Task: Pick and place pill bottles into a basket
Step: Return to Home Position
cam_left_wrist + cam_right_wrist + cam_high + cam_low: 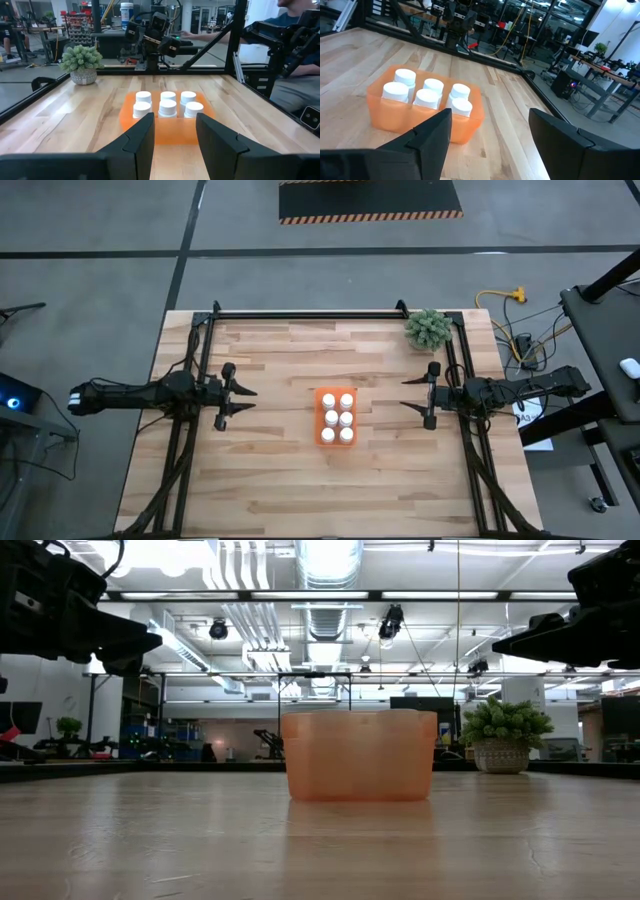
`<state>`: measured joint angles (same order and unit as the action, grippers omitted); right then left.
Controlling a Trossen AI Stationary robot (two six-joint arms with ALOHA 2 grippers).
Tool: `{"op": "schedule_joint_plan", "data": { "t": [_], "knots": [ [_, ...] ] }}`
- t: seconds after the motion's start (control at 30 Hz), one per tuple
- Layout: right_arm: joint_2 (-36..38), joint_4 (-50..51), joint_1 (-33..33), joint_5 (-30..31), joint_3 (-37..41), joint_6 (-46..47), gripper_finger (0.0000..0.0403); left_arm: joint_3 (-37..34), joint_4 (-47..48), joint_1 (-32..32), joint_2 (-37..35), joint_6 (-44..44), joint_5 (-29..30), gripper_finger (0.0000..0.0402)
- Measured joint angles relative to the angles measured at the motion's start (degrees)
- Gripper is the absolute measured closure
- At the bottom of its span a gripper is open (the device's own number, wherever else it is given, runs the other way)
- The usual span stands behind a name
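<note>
All six bottles (328, 418) stand in the basket (318, 405), none on the surface (260, 480); left end effector (248, 400) and right end effector (404, 393) flank it, fingers apart, empty.

Laminated wooden tabletop (270, 470), smooth with a faint sheen; translucent, slightly glossy orange plastic basket (360, 755); matt white plastic pill bottles (168, 106) with smooth caps.

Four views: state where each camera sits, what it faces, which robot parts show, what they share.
High: overhead, straight down on table; left gripper, right gripper, both open.
Low: table height, facing basket; arms at upper corners.
Left wrist: past own fingers to bottles, plant.
Right wrist: past own fingers, opposite side.
Shared: all show the basket.
</note>
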<state>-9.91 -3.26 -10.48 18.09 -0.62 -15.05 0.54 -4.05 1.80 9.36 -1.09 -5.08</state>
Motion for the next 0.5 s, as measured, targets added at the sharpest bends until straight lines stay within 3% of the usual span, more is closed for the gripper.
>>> {"op": "schedule_joint_plan", "data": {
  "t": [0.5],
  "knots": [
    [0.0,0.01,0.02,0.0,0.0,-0.06,0.0147,0.0,0.0,-0.01,0.02,0.01,0.0,0.0274]
  ]
}}
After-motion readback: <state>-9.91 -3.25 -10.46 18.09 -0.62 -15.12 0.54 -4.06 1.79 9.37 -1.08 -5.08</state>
